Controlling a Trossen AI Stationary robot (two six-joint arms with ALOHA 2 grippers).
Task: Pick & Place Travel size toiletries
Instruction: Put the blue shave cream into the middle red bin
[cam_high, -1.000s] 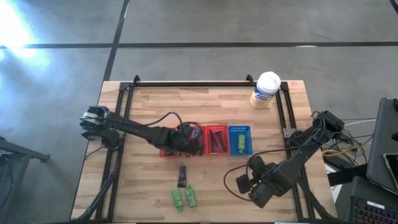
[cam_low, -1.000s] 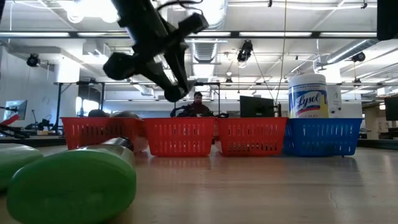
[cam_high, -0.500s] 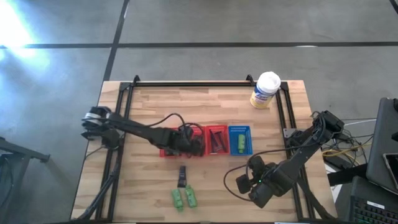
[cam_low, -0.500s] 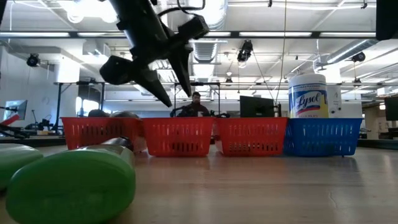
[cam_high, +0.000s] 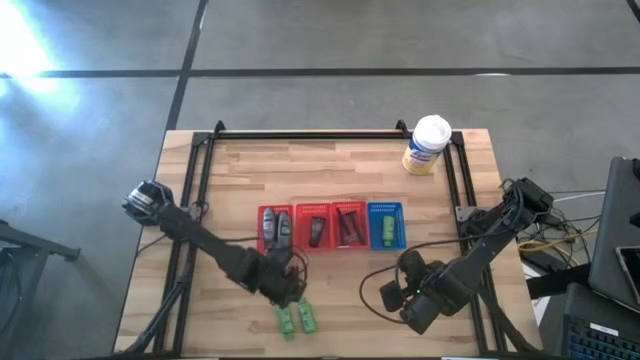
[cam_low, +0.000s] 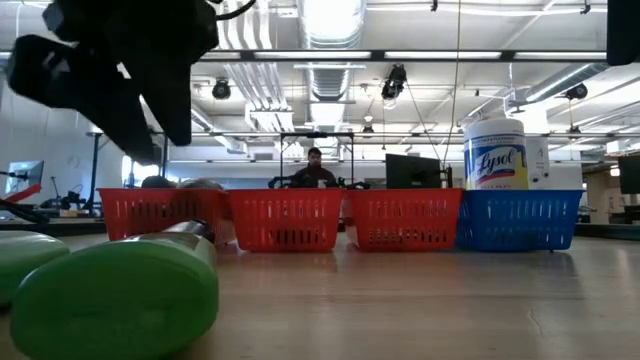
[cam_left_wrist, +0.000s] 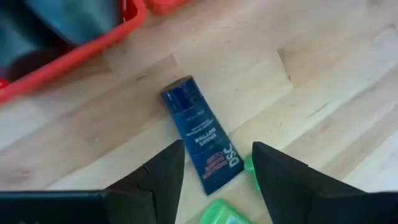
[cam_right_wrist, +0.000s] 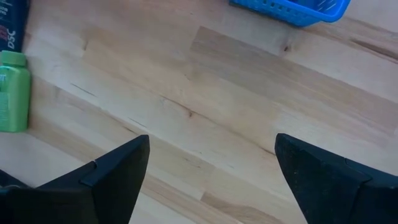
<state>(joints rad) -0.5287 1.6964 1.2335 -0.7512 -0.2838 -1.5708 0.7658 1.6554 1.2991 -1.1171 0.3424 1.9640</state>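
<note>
Fingers of the left gripper (cam_left_wrist: 214, 171) parted, empty, straddling the dark blue tube (cam_left_wrist: 201, 136) lying flat on the wood, low centre of the high view, green bottles (cam_high: 296, 319) just below it; right gripper (cam_right_wrist: 211, 168) spread wide, holding nothing, idle at lower right; red baskets (cam_high: 277, 213) and the blue basket (cam_high: 386, 207) mid-frame already hold items; step in hand looks like the approach to pick the blue tube; next move calls for lowering, squeezing across its width, lifting, then carrying up-frame to a basket; white-lidded tub (cam_high: 428, 145) upper right, untouched.
</note>
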